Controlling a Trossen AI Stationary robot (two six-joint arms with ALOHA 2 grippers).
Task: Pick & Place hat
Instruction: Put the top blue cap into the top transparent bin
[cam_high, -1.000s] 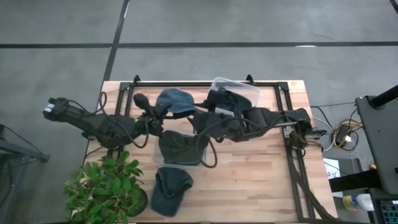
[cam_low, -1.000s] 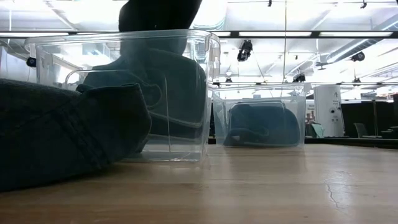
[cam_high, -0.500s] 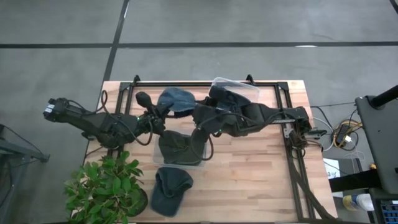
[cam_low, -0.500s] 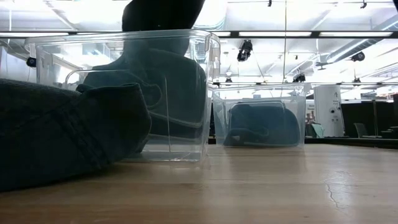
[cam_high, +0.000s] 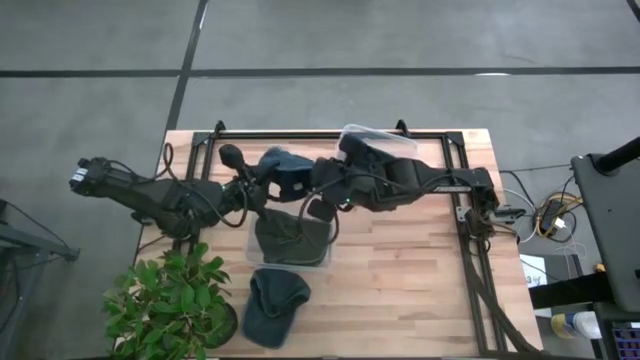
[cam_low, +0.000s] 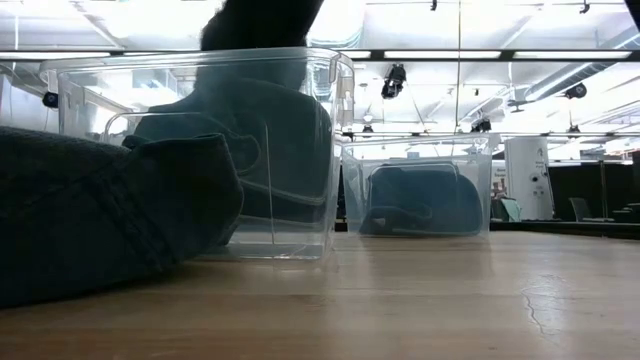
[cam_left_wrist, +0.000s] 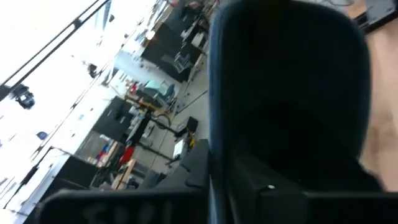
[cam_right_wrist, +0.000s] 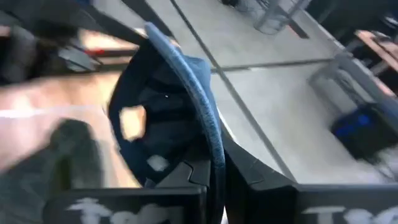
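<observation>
- While the blue hat hangs off the table between the two arms, both grippers look to have a hold of it: this reads as a handover or a shared carry, mid-task.
- Right gripper: in the right wrist view its fingers are pinched on the hat's brim, the edge running straight down between them.
- Left gripper: in the left wrist view the blue hat fills the space right at its fingers and seems clamped there, though the contact itself is dark and hard to read.
- Done so far, by my reading: one olive hat already sits in the near clear bin, and another dark hat sits in the far clear bin at the table's back edge.
- Low view confirms both bins loaded: the near bin with a dark hat inside, the far bin with a hat too.
- Left to do: the blue hat is not placed yet, and a grey-green hat lies loose on the wood beside the potted plant, untouched.
- Call it roughly halfway.
</observation>
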